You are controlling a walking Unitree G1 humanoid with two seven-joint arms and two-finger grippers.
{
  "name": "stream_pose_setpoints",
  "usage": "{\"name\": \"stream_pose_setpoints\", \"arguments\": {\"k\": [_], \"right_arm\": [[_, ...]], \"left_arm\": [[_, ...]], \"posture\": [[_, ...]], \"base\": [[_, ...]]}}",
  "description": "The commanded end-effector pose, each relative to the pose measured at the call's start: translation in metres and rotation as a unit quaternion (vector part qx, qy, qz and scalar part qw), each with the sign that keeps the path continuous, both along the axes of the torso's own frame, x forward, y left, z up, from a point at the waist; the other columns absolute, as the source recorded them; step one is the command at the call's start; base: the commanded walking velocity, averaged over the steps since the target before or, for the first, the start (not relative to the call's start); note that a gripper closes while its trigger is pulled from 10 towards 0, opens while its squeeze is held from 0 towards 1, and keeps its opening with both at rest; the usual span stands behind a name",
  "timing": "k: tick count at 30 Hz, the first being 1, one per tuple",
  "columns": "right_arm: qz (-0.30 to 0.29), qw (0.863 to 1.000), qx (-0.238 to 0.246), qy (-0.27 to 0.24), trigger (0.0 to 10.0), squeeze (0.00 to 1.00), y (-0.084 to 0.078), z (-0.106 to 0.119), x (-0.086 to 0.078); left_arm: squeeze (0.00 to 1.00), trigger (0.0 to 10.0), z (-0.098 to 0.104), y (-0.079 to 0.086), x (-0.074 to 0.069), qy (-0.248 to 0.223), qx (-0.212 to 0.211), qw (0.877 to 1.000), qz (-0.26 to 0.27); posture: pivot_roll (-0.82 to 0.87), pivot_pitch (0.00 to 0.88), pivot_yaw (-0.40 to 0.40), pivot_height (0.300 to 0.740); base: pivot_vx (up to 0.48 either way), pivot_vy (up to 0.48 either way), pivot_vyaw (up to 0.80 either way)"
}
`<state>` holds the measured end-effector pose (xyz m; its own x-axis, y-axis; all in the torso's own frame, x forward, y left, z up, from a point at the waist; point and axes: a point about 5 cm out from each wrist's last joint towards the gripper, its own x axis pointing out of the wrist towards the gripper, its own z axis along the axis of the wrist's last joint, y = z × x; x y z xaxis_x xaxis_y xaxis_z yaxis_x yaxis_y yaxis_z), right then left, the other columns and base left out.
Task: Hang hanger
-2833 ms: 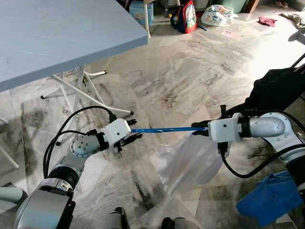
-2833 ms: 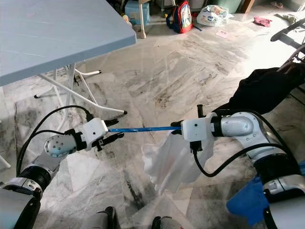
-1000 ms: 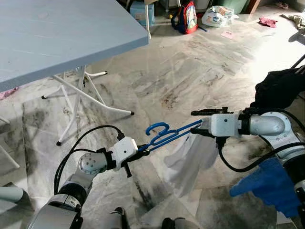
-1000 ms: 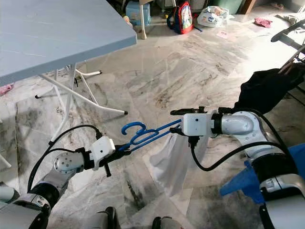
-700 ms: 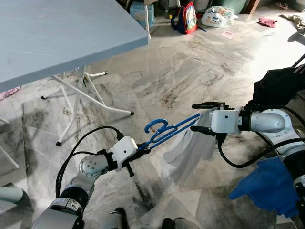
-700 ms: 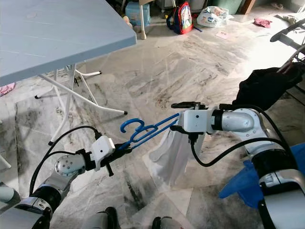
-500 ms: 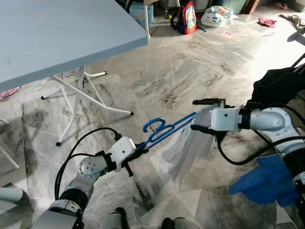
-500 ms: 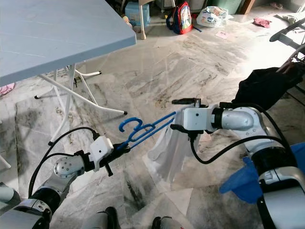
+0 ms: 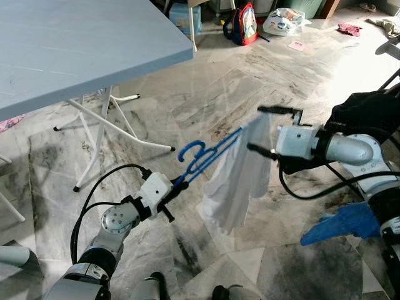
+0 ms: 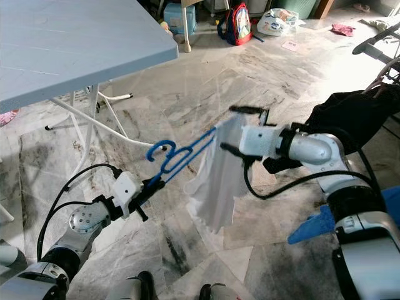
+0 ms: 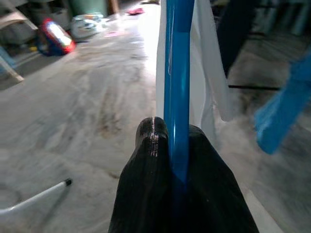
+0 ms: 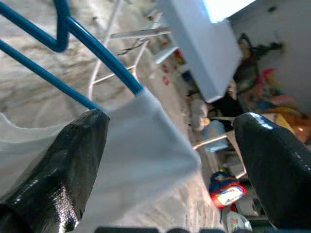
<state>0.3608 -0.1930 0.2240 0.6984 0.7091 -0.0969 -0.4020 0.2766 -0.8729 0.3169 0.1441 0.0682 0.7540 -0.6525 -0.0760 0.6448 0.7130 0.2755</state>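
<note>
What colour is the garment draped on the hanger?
White; the thin white cloth garment on the blue plastic hanger shows best in the left eye view.

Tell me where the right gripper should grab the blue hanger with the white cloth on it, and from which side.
Probably the bare blue bars just left of the white cloth, on the blue hanger. The right gripper stands open around the cloth-covered end, so coming in from the right, along the bars, suits it. The left gripper is shut on the far end.

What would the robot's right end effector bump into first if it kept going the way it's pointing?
Probably the white cloth on the blue hanger: the open right end effector already straddles its top edge, and the cloth lies between its fingers in the wrist view.
</note>
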Motion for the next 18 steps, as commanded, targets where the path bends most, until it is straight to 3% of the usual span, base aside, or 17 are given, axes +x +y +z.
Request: {"name": "stream_pose_setpoints", "arguments": {"k": [1, 3, 4, 5, 6, 9, 13, 14, 16, 17, 18], "right_arm": [[-0.031, 0.999, 0.031, -0.011, 10.0, 1.00, -0.005, 0.002, 0.002], [-0.059, 0.996, 0.071, -0.007, 10.0, 0.97, -0.008, -0.001, 0.004], [-0.080, 0.990, 0.117, 0.010, 10.0, 0.64, -0.009, -0.008, 0.004], [-0.080, 0.990, 0.117, 0.010, 10.0, 0.64, -0.009, -0.008, 0.004], [-0.105, 0.982, 0.158, 0.018, 10.0, 0.00, -0.011, -0.014, 0.003], [-0.126, 0.972, 0.197, 0.030, 10.0, 0.00, -0.012, -0.022, 0.002], [-0.193, 0.927, 0.311, 0.082, 10.0, 0.00, -0.014, -0.052, -0.005], [-0.214, 0.910, 0.345, 0.089, 10.0, 0.00, -0.014, -0.058, -0.009], [-0.221, 0.904, 0.355, 0.090, 10.0, 0.00, -0.014, -0.060, -0.010], [-0.244, 0.883, 0.390, 0.094, 10.0, 0.00, -0.013, -0.067, -0.013], [-0.253, 0.877, 0.399, 0.092, 10.0, 0.00, -0.012, -0.070, -0.015]], "left_arm": [[0.00, 0.0, 0.016, -0.004, 0.010, -0.031, -0.028, 0.999, 0.016], [0.00, 0.0, 0.019, -0.007, 0.012, -0.035, -0.036, 0.999, 0.018], [0.00, 0.0, 0.022, -0.012, 0.013, -0.041, -0.042, 0.998, 0.012], [0.00, 0.0, 0.022, -0.012, 0.013, -0.041, -0.042, 0.998, 0.012], [0.00, 0.0, 0.025, -0.015, 0.014, -0.045, -0.049, 0.998, 0.009], [0.00, 0.0, 0.027, -0.018, 0.015, -0.046, -0.057, 0.997, 0.010], [0.00, 0.0, 0.031, -0.028, 0.017, -0.049, -0.080, 0.996, 0.007], [0.00, 0.0, 0.032, -0.032, 0.017, -0.047, -0.088, 0.995, 0.004], [0.00, 0.0, 0.032, -0.033, 0.017, -0.046, -0.090, 0.995, 0.003], [0.00, 0.0, 0.032, -0.037, 0.016, -0.046, -0.093, 0.995, -0.004], [0.00, 0.0, 0.032, -0.039, 0.016, -0.047, -0.094, 0.994, -0.007]], "posture": [[0.00, 0.199, -0.020, 0.740], [0.00, 0.202, -0.014, 0.740], [0.00, 0.201, -0.012, 0.740], [0.00, 0.201, -0.012, 0.740], [0.00, 0.201, -0.008, 0.740], [0.00, 0.199, -0.001, 0.740], [-0.01, 0.195, 0.008, 0.740], [-0.01, 0.193, 0.010, 0.740], [-0.01, 0.193, 0.010, 0.740], [-0.01, 0.189, 0.013, 0.740], [-0.01, 0.189, 0.014, 0.740]], "base": [[0.000, 0.000, 0.00], [0.000, 0.000, 0.00], [0.000, 0.000, 0.00], [0.000, 0.000, 0.00], [0.000, 0.000, 0.00], [0.000, 0.000, 0.00], [0.000, 0.000, 0.00], [0.000, 0.000, 0.00], [0.000, 0.000, 0.00], [0.000, 0.000, 0.00], [0.000, 0.000, 0.00]]}}
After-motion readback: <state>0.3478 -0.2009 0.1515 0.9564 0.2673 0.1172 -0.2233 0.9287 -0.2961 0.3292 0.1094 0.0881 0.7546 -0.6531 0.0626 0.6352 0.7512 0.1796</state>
